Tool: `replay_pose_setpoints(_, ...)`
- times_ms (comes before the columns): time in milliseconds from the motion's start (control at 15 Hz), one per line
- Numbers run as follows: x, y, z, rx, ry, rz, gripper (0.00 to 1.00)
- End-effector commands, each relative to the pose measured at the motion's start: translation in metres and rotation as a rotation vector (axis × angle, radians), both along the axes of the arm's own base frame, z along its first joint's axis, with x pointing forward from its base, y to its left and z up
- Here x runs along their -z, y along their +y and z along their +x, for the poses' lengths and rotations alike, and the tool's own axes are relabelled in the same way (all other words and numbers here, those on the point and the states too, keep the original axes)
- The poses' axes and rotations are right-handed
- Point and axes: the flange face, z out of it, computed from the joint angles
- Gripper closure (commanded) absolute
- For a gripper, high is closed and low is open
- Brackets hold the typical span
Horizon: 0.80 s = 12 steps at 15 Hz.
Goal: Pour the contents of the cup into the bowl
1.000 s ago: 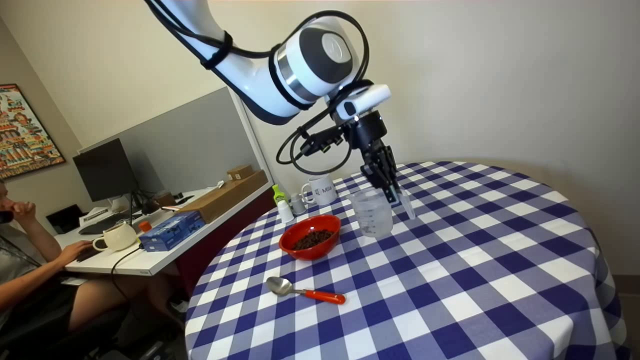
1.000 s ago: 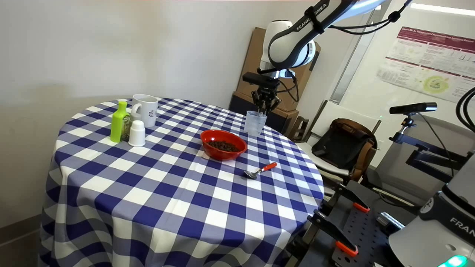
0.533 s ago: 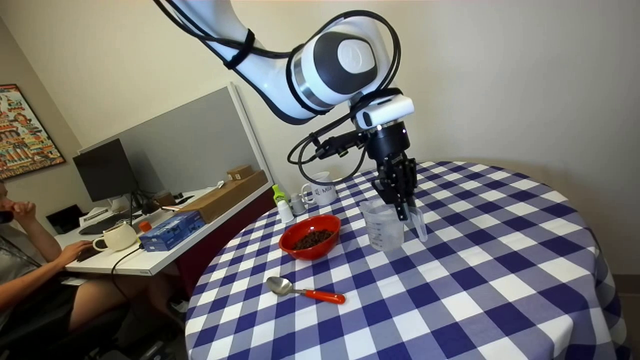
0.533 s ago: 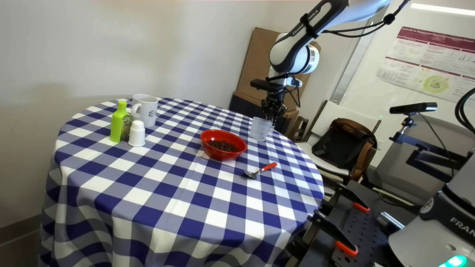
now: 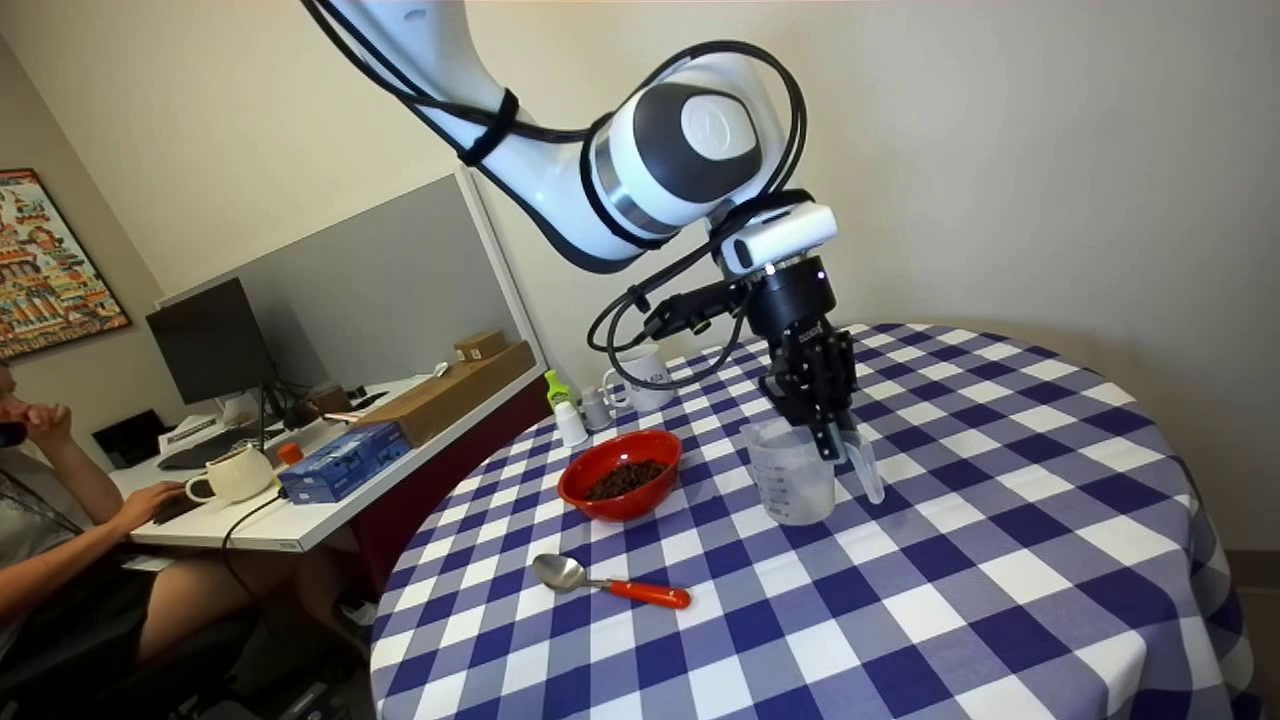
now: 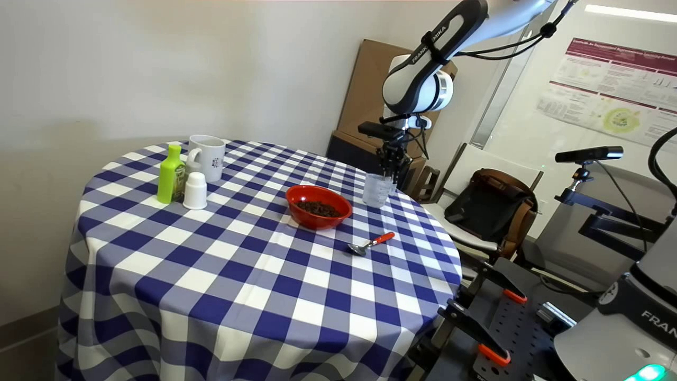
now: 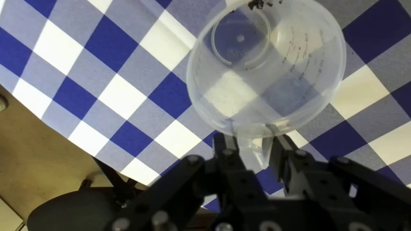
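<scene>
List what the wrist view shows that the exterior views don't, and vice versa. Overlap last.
Wrist view only: a look down into the cup, its inside base, plus dark bits near the picture's top edge; can't tell whether they're inside it.

In both exterior views only: the red bowl holding dark pieces, the spoon, green bottle, mug and robot arm.

Shared: the cup, the fingers at its handle side, and the checked tablecloth.
</scene>
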Motion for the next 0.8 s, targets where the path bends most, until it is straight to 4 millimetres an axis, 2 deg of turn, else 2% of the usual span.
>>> replay_pose_setpoints(0,0.013,0.006,0.004,0.002,-0.009,-0.053,0.90)
replay_pose_setpoints(133,0.019,0.007,0.004,0.001,-0.017,-0.071,0.90)
replay_pose_setpoints(200,0.020,0.006,0.005,0.006,-0.020,-0.079,0.47)
replay_pose_setpoints(267,0.017,0.007,0.005,0.009,-0.021,-0.075,0.46)
replay_pose_setpoints(400,0.008,0.008,0.008,0.009,-0.045,-0.061,0.33)
replay_pose_setpoints(467,0.000,0.009,0.010,0.006,-0.059,-0.069,0.25)
replay_pose_setpoints(600,-0.027,0.011,0.017,-0.004,-0.117,-0.059,0.10)
replay_pose_setpoints(733,-0.065,0.021,0.023,-0.082,-0.175,-0.034,0.01)
